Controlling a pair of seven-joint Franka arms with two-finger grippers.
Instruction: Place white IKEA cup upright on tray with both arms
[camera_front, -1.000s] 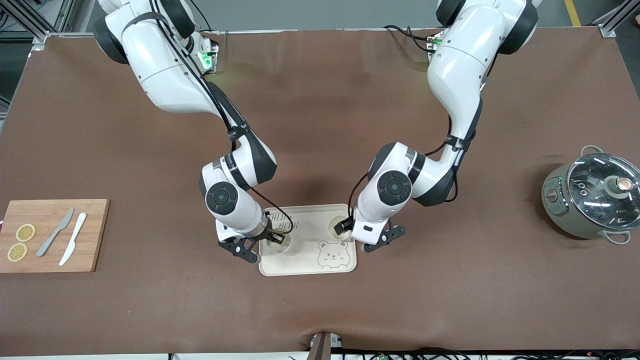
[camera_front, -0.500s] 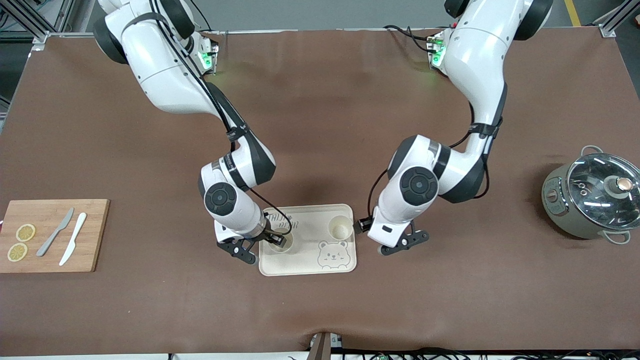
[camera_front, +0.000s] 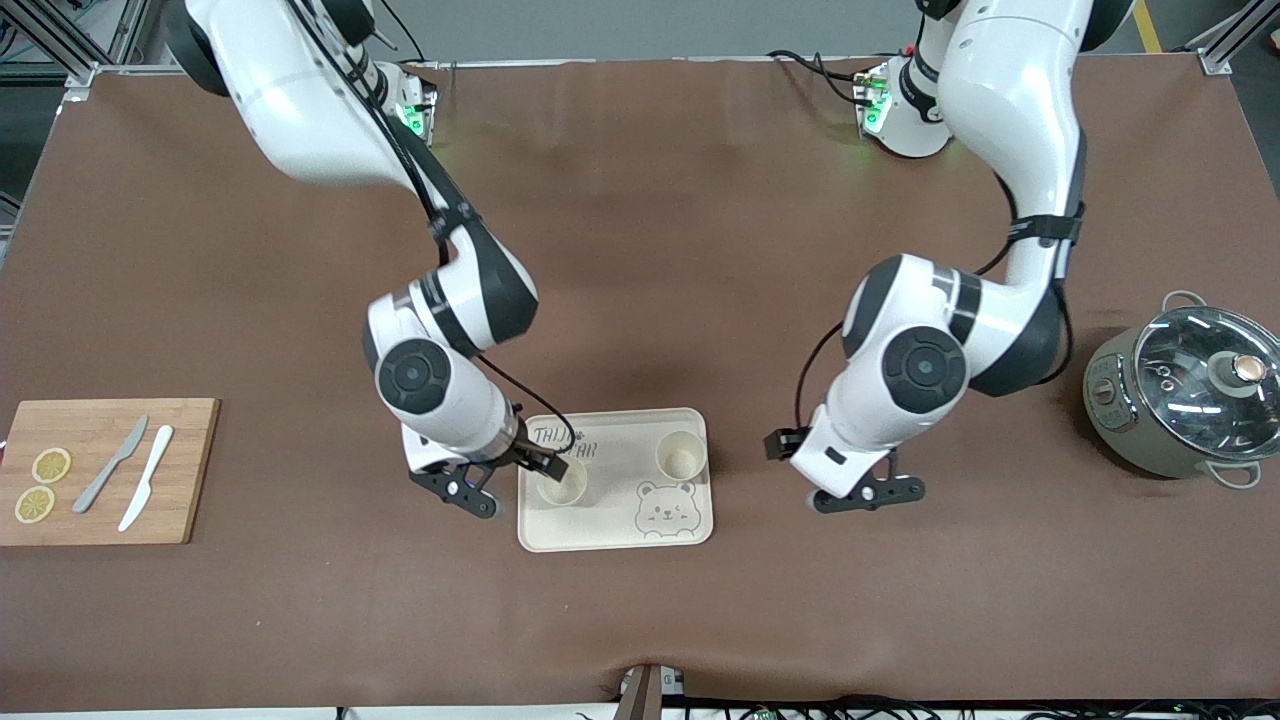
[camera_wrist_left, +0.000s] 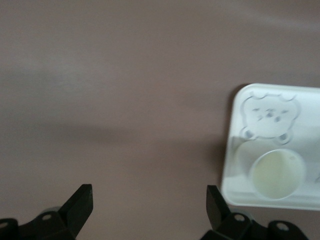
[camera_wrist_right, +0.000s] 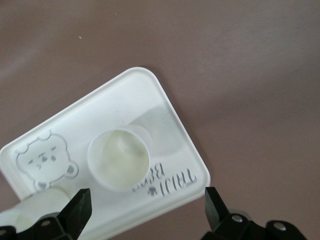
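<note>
The cream tray (camera_front: 690, 530) with a bear face lies on the brown table. Two white cups stand upright on it: one (camera_front: 563, 484) toward the right arm's end, one (camera_front: 681, 456) toward the left arm's end. My right gripper (camera_front: 530, 461) is open and empty over the tray's rim beside the first cup. In the right wrist view the gripper (camera_wrist_right: 147, 210) straddles the tray's rim (camera_wrist_right: 197, 165), with that cup (camera_wrist_right: 119, 158) apart from it. My left gripper (camera_front: 790, 445) is open and empty over bare table beside the tray. The left wrist view shows the gripper (camera_wrist_left: 147, 205), tray (camera_wrist_left: 231, 150) and cup (camera_wrist_left: 277, 174).
A wooden cutting board (camera_front: 190, 470) with lemon slices, a grey knife (camera_front: 110, 464) and a white knife (camera_front: 146, 477) lies at the right arm's end. A grey-green pot with a glass lid (camera_front: 1190, 390) stands at the left arm's end.
My left gripper has moved off the tray toward the left arm's end. My right gripper has come off its cup and drawn back to the rim.
</note>
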